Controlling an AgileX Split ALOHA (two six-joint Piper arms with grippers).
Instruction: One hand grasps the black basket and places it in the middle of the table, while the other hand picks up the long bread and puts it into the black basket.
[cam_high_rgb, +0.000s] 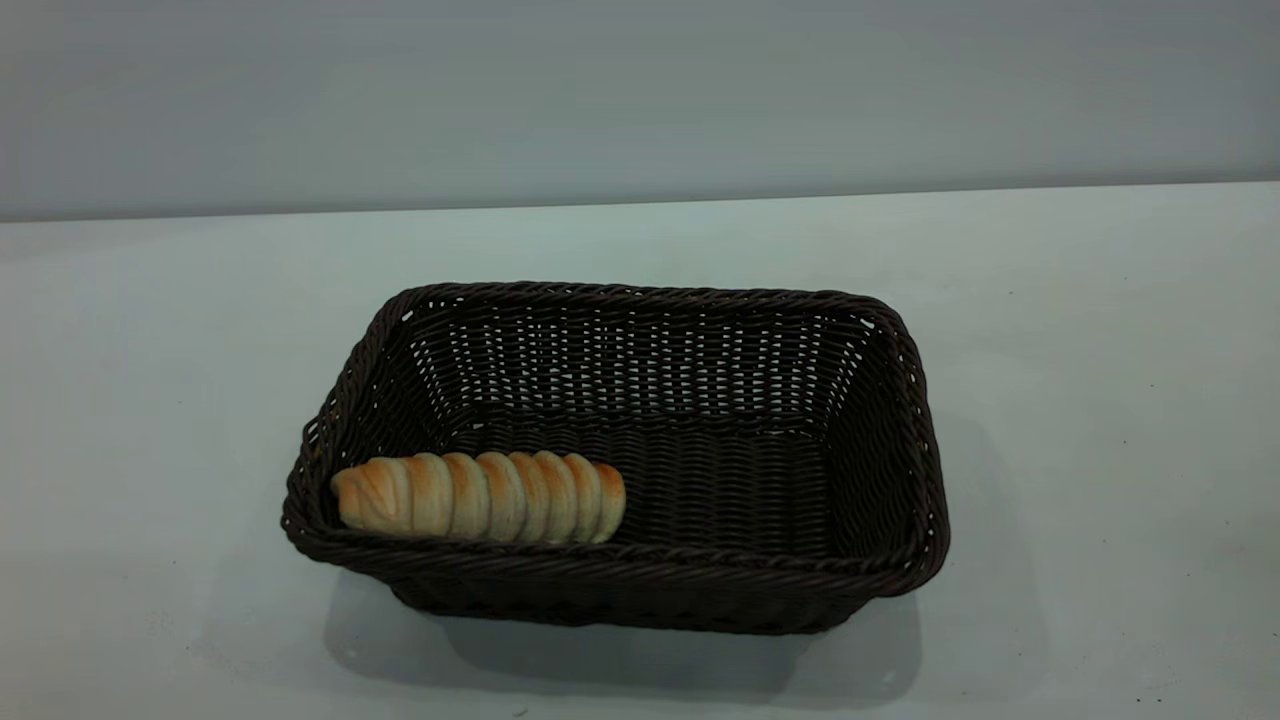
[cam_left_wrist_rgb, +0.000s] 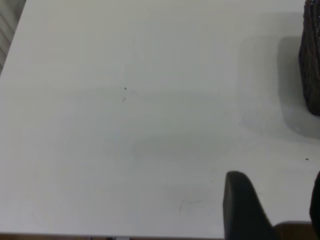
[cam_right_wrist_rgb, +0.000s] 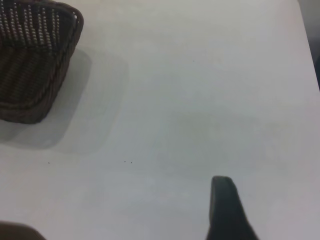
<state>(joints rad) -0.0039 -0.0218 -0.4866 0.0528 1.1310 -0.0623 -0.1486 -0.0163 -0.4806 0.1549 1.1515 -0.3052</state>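
From my exterior camera I see the black basket (cam_high_rgb: 640, 455) standing upright about the middle of the table (cam_high_rgb: 1100, 400), its long sides running left to right and its braided rim unbroken all the way round. The long bread (cam_high_rgb: 480, 497) lies flat inside it, on the basket floor, tucked into the near-left corner with its length along the near wall and one end close to the left wall. The rest of the basket floor is bare weave. Neither arm shows in this view.

My left wrist camera looks across bare tabletop with only a sliver of the basket (cam_left_wrist_rgb: 311, 65) at the frame edge, well apart from the left gripper (cam_left_wrist_rgb: 277, 207). One dark finger (cam_left_wrist_rgb: 242, 205) shows fully and the edge of the other shows at the frame border, with a gap of table between them, so the fingers stand apart and hold nothing.

My right wrist camera shows a corner of the basket (cam_right_wrist_rgb: 35, 65) farther off, well apart from the right gripper. One dark finger (cam_right_wrist_rgb: 225, 207) shows plainly there, over open table, and that hand is part open and holds nothing.
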